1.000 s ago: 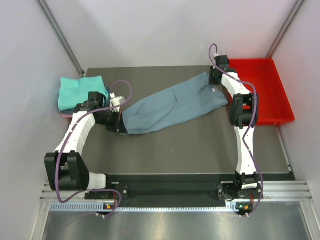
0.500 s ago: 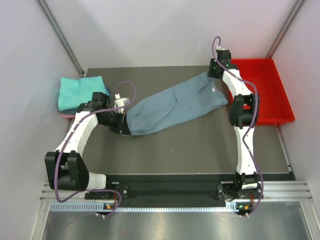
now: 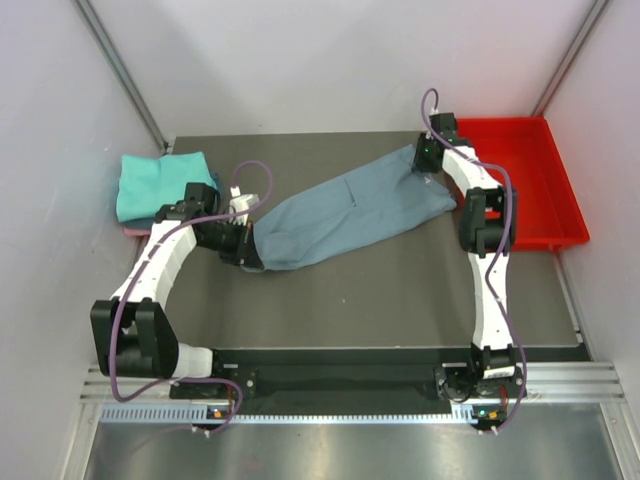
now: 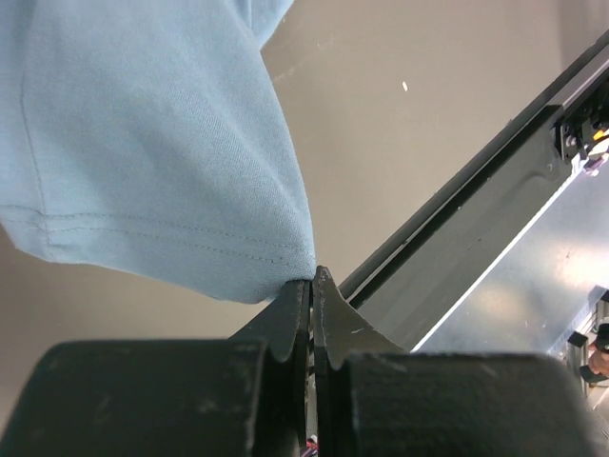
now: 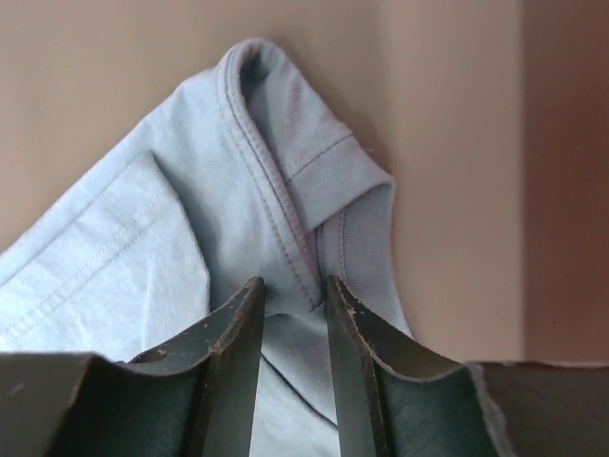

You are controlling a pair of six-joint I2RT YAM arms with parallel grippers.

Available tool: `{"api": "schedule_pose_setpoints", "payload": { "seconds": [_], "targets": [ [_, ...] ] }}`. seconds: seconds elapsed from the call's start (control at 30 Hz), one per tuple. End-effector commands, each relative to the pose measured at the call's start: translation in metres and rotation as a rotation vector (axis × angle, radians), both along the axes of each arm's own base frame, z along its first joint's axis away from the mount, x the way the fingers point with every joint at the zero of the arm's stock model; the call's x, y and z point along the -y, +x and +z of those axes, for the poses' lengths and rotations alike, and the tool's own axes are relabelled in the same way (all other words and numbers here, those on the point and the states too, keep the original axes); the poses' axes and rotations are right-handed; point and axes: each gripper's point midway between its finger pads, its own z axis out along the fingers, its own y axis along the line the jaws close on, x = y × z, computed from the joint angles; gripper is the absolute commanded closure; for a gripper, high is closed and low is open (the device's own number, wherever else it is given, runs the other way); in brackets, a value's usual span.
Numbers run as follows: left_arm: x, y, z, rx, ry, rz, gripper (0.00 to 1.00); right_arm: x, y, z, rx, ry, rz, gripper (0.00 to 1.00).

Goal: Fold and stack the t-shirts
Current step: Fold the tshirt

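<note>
Grey-blue t-shirt (image 3: 350, 210) is laid stretched across the table (image 3: 350, 300) from 9 to 1 o'clock, hem corner pinched tight by the left gripper (image 4: 312, 281), collar between the closing right gripper (image 5: 290, 290) fingers.

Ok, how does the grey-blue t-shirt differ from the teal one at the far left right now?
The grey-blue t-shirt is stretched out long, diagonally across the table; the teal t-shirt sits folded into a compact square. The grey-blue t-shirt is held at one end, its hem pinched by the left gripper and its collar between the right gripper's closing fingers; the teal t-shirt is untouched. Both are plain cloth.
</note>
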Motion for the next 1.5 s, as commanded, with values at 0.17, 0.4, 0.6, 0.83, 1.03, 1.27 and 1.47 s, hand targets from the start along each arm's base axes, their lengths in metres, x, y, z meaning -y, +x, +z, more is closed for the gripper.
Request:
{"api": "schedule_pose_setpoints", "payload": {
  "seconds": [0.17, 0.4, 0.6, 0.83, 1.03, 1.27, 1.47],
  "targets": [
    [0.005, 0.017, 0.020, 0.070, -0.030, -0.014, 1.00, -0.018, -0.011, 0.003, -0.036, 0.034, 0.029, 0.87],
    [0.006, 0.003, 0.015, 0.031, -0.035, -0.036, 1.00, -0.030, 0.008, 0.006, 0.012, 0.075, 0.027, 1.00],
    [0.025, -0.015, 0.013, 0.002, -0.064, -0.153, 1.00, -0.041, 0.030, 0.019, 0.091, 0.108, 0.023, 1.00],
    [0.054, -0.043, 0.008, -0.009, -0.052, -0.354, 1.00, -0.044, 0.045, 0.022, 0.142, 0.127, 0.017, 1.00],
    [0.066, -0.053, 0.002, -0.020, -0.043, -0.432, 1.00, -0.053, 0.056, 0.027, 0.185, 0.160, 0.016, 1.00],
    [0.087, -0.063, -0.001, -0.010, -0.015, -0.562, 1.00, -0.074, 0.067, 0.032, 0.239, 0.196, 0.034, 1.00],
    [0.109, -0.075, -0.005, 0.000, 0.017, -0.704, 1.00, -0.098, 0.075, 0.040, 0.295, 0.227, 0.051, 1.00]
  ]
}}
